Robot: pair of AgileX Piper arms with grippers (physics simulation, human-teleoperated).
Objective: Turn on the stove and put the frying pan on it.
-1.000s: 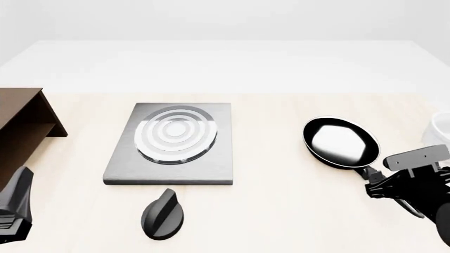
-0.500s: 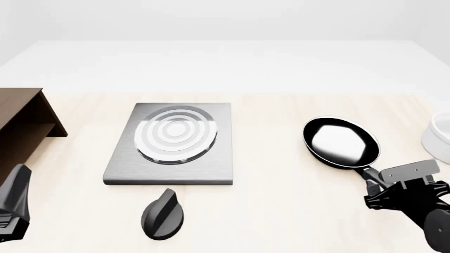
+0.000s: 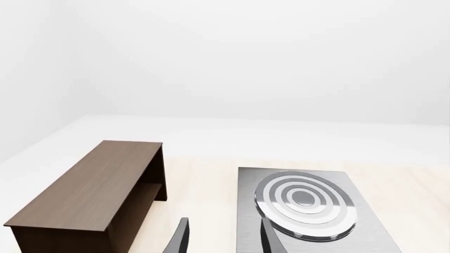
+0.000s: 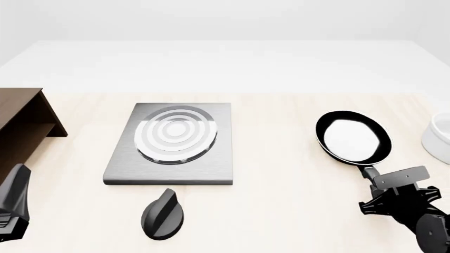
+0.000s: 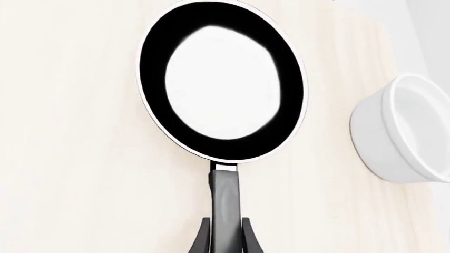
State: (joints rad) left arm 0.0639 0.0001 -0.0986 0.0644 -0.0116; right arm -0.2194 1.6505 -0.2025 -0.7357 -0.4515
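The right claw [image 5: 225,232] has its two fingers pinched on the frying pan [image 4: 353,138] handle. The handle runs straight out from the claw to the round pan, which sits on the worktop [image 4: 281,200] near a white cup [image 5: 408,137]. The stove [image 4: 172,142] lies well off to the left, with its knob [image 4: 163,215] in front. The left claw [image 3: 221,240] is nearer the knob and looks open, though only its tips show.

The right gripper [image 4: 393,191] is matte black and angular, topped by a flat grey plate behind its jaws; its fingers [image 5: 247,238] are slim, dark and tapering. The left gripper [image 4: 14,203] is likewise black, a faceted wedge-shaped housing; its thin fingers [image 3: 181,240] show as dark curved blades.
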